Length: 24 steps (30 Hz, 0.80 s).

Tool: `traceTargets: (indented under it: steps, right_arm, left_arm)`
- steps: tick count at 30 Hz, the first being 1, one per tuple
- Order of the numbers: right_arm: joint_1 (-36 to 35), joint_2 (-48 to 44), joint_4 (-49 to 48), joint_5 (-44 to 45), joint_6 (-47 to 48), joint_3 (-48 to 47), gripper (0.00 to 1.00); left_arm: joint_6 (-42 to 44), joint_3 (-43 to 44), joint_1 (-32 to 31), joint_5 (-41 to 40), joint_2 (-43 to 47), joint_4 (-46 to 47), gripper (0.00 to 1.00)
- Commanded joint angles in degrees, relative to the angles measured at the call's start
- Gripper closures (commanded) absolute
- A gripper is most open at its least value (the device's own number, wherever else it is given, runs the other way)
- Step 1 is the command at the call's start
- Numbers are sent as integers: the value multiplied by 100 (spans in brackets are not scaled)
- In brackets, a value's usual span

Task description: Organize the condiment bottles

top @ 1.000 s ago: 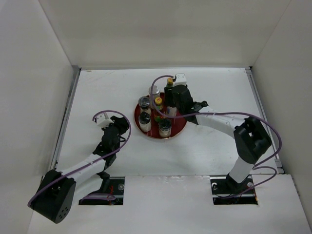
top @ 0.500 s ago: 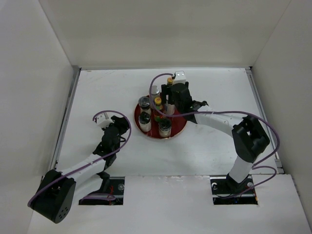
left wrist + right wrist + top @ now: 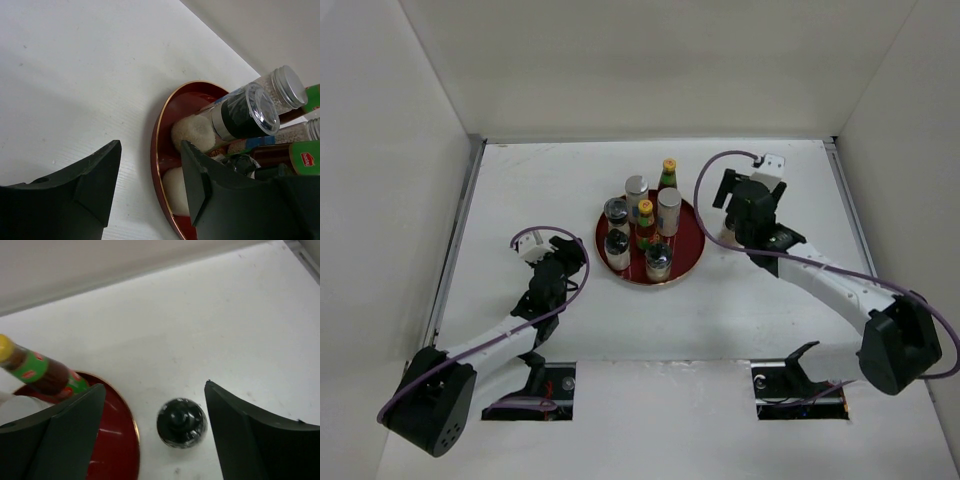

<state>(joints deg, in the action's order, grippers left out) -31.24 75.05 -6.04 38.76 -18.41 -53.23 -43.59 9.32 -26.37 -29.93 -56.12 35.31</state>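
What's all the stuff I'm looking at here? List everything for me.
Tray: one, red, round, middle of the table.
Sauce bottles: two, yellow caps, on the tray.
Shakers: two, pale with silver tops, on the tray.
Jars: three, glass with dark lids, on the tray's near and left side.
Loose jar: one, dark lid, on the table just right of the tray.
Table: one, white, walled on three sides.
Arms: two, white and black, based at the near edge.
Left gripper: black, open, empty, left of the tray.
Right gripper: black, open, above the loose jar.
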Motion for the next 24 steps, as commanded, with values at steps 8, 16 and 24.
traceTargets:
  steps: [8, 16, 24]
  right_arm:
    - [62, 607, 490, 105, -523, 322, 8]
    - [325, 1161, 429, -123, -610, 234, 13]
    - [325, 960, 95, -18, -585, 410, 46]
  left_arm:
    - [-114, 52, 22, 40, -84, 362, 48]
    - [-158, 43, 40, 67, -92, 363, 46]
    - [-185, 61, 58, 119, -154, 363, 44]
